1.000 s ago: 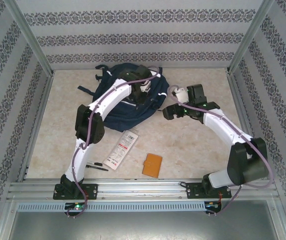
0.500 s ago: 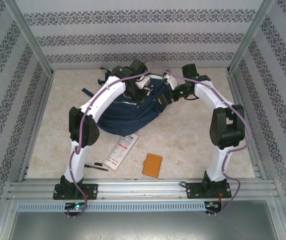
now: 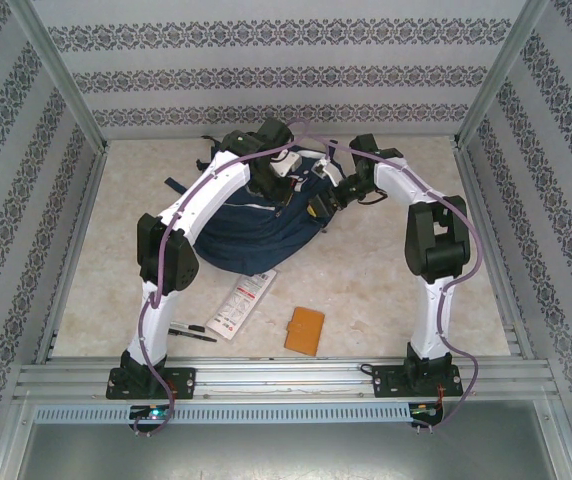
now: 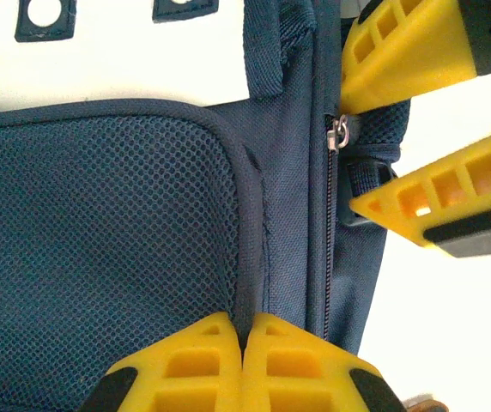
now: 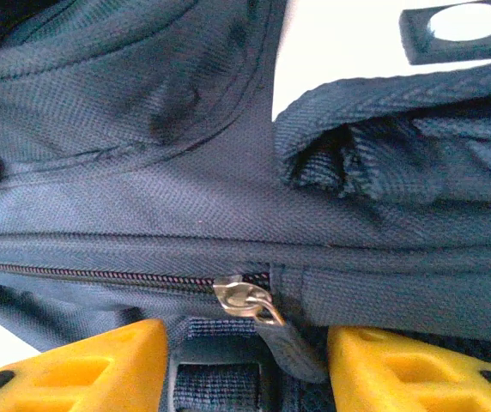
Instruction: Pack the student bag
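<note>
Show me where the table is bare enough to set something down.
Bare table lies between the student bag and the right arm, also beyond that arm to the right wall, and left of the left arm. Crowded: the far centre around the bag, and the near strip with white packet, pen, orange booklet.

Our left gripper (image 4: 244, 362) has its fingers pressed together. Our right gripper (image 5: 247, 367) holds its fingers apart. Our left arm (image 3: 209, 197) and right arm (image 3: 432, 240) arch forward, wrists close together.

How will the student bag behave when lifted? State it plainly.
Probably floppy: the student bag creases and drapes where the left end effector pinches it. Likely not slippery, given its coarse weave and mesh pocket. Unlikely to roll, being soft and shapeless.
</note>
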